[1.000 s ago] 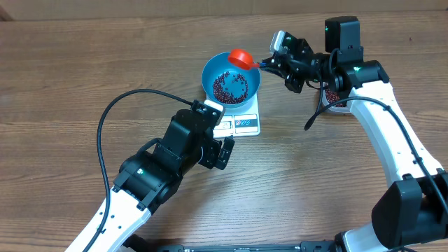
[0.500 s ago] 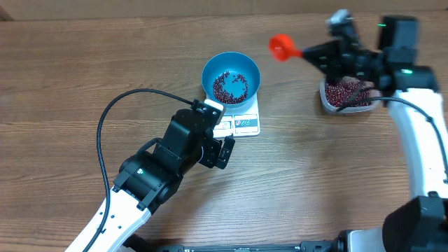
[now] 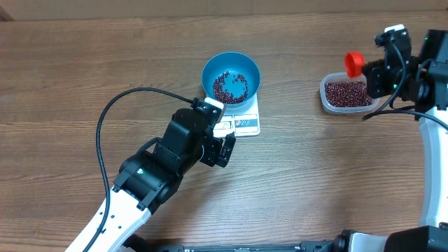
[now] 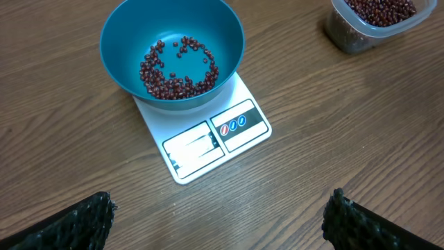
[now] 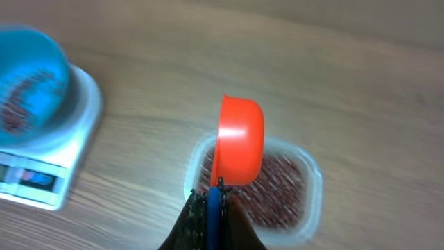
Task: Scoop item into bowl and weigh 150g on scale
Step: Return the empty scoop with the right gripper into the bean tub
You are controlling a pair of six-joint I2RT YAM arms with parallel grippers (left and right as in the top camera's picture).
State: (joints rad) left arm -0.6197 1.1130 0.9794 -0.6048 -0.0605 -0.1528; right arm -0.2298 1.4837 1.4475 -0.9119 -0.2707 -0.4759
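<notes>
Hovering at the right side of the table [image 3: 315, 182] over the clear tub [image 3: 325, 100], with the right gripper [image 3: 369, 70] clenched hard on the handle of the red scoop [image 3: 354, 63]. Points the scoop's long axis straight out from the fingers and across the tub's heap of beans [image 3: 346, 92], cup turned on edge in the wrist view, directly above the supply. Leaves the blue bowl [image 3: 207, 70] well off to the left, seated on the white scale [image 3: 243, 124], with only a thin scatter of beans on its floor. Keeps the left gripper [image 3: 225, 150] near the scale's display end, fingers spread wide and grasping nothing. Sits far nearer the tub than the left arm does, so probably dips next for another load. Differs plainly from a second ago: then at the bowl's far rim, scoop over it; half a second ago midway across the table; now back above the tub. Shows bowl, scale and left arm unmoved.
</notes>
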